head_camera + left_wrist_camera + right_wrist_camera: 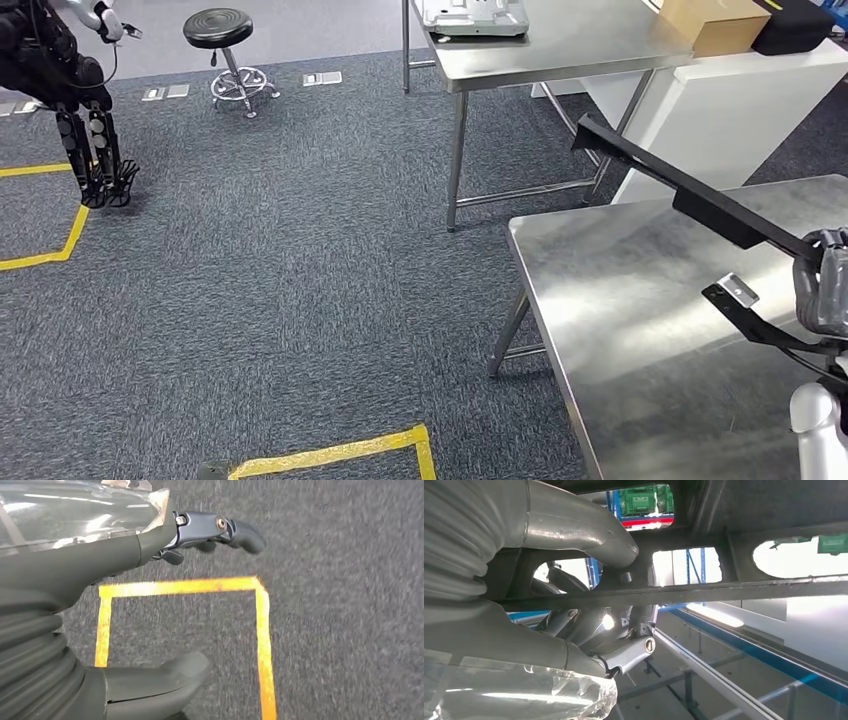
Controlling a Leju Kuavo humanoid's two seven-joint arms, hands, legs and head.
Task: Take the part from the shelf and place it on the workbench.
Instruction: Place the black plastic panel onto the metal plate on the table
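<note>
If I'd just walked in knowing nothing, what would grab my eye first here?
A long black part juts over the shiny steel workbench, held by the robot's right hand at the right edge. Yellow tape marks the grey carpet, and another dark robot stands far left.

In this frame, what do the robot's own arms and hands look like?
The left hand has a grey ribbed cover at the wrist, a thick grey thumb, darker metal fingers with a brass-coloured screw, and clear plastic wrap. The right hand looks the same: grey ribbed cover, shiny dark fingers, clear wrap.
</note>
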